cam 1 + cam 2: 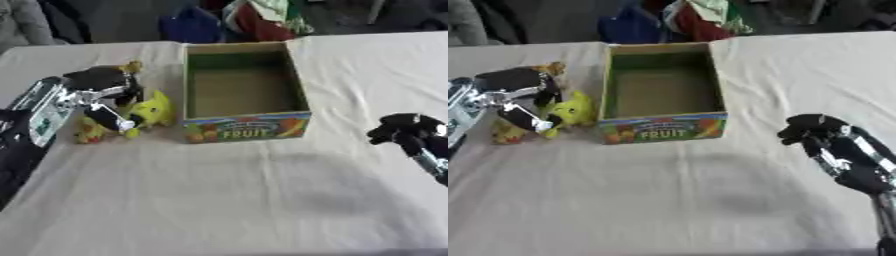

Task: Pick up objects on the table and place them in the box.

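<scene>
A yellow plush toy (150,111) with orange parts lies on the white tablecloth just left of the box. My left hand (103,95) is on it, fingers curled round its body from above and the left. The cardboard box (247,125) has a "FRUIT" label on its front wall and stands open at the table's middle with nothing visible inside. My right hand (815,131) hovers over the table to the right of the box, fingers curled with nothing in them.
The white tablecloth (227,195) covers the table, with a wide stretch in front of the box. Behind the far edge lie blue, red and green cloth items (236,20).
</scene>
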{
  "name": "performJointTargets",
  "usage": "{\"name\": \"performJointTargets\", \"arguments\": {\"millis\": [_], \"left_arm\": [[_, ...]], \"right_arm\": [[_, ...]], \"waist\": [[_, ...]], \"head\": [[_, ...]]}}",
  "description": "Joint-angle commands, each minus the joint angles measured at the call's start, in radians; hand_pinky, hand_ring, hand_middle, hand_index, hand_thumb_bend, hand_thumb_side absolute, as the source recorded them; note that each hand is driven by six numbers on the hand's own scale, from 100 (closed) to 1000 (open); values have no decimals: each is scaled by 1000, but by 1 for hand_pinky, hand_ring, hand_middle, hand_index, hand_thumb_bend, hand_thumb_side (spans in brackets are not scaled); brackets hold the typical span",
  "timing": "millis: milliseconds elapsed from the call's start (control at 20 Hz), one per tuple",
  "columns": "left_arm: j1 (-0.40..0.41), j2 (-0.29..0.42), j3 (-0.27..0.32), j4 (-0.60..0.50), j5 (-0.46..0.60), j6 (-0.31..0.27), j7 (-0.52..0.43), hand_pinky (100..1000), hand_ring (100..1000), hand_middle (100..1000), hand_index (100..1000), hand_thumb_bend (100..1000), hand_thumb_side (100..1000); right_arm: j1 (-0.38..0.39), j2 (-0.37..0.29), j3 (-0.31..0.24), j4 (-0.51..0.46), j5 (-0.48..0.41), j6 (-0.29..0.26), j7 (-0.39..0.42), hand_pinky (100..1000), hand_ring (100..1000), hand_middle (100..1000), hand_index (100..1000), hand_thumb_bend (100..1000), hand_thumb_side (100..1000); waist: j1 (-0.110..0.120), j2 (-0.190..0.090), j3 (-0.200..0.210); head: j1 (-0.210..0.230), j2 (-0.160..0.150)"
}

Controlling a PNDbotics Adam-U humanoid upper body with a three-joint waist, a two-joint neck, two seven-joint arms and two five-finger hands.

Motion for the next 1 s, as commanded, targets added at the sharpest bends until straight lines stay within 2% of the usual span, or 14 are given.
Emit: {"name": "performJointTargets", "arguments": {"millis": [50, 300, 500, 700, 1000], "left_arm": [[-11, 56, 4, -77, 47, 2, -12, 567, 391, 340, 510, 149, 252], [-28, 87, 7, -202, 118, 15, -35, 569, 390, 338, 509, 153, 220], [-66, 84, 7, -249, 148, 32, -46, 570, 389, 337, 508, 168, 200], [-123, 49, -2, -235, 134, 43, -45, 573, 392, 340, 511, 193, 178], [-206, -48, -11, -111, 45, 38, -17, 573, 394, 342, 514, 205, 177]], "right_arm": [[-6, -16, -6, -8, 5, -2, 0, 742, 765, 658, 822, 100, 498], [-6, -17, -5, -6, 7, -2, 0, 742, 765, 658, 822, 100, 498], [-7, -17, -3, -4, 7, -3, 3, 742, 765, 658, 822, 100, 497], [-8, -16, 3, -3, 4, -4, 8, 743, 765, 658, 822, 100, 497], [-11, -11, 13, -2, 2, -4, 18, 743, 765, 658, 822, 100, 494]], "waist": [[0, -14, 1], [2, -17, 0], [2, -19, -4], [0, -22, -12], [-1, -22, -31]], "head": [[-4, 0], [-6, -2], [-5, -3], [0, -4], [16, -13]]}}
